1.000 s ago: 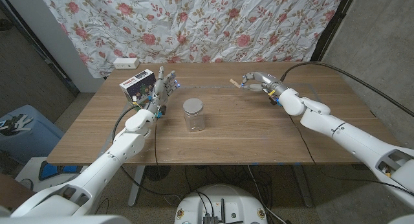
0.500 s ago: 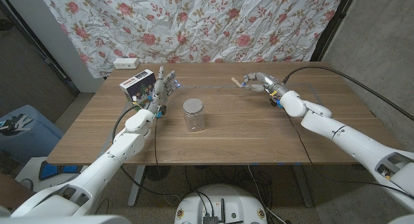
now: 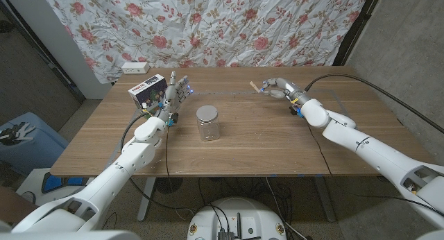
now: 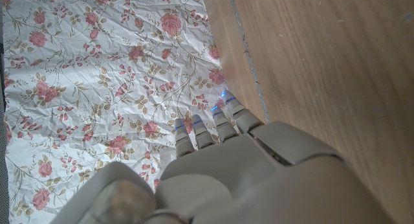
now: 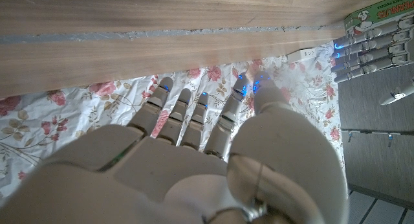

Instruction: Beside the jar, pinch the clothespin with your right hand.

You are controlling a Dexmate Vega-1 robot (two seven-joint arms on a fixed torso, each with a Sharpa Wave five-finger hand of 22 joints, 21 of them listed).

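Note:
A small wooden clothespin [image 3: 254,84] sticks out from the fingertips of my right hand [image 3: 275,87], pinched there just above the far side of the wooden table [image 3: 263,139]. The clear jar [image 3: 207,123] with a grey lid stands upright near the table's middle, well to the left of and nearer than the clothespin. My left hand [image 3: 175,93] stands upright left of the jar, fingers apart and holding nothing. The right wrist view shows the palm side of my right hand [image 5: 194,159] with its fingers curled forward; the clothespin is hidden there.
A printed box [image 3: 147,89] lies behind my left hand, and a white power strip [image 3: 135,68] sits at the far left corner. A flowered curtain [image 3: 208,25] hangs behind the table. A black cable [image 3: 326,77] runs along my right arm.
My right hand has turned slightly, almost in place, carrying the clothespin with it. Jar and left hand have not moved.

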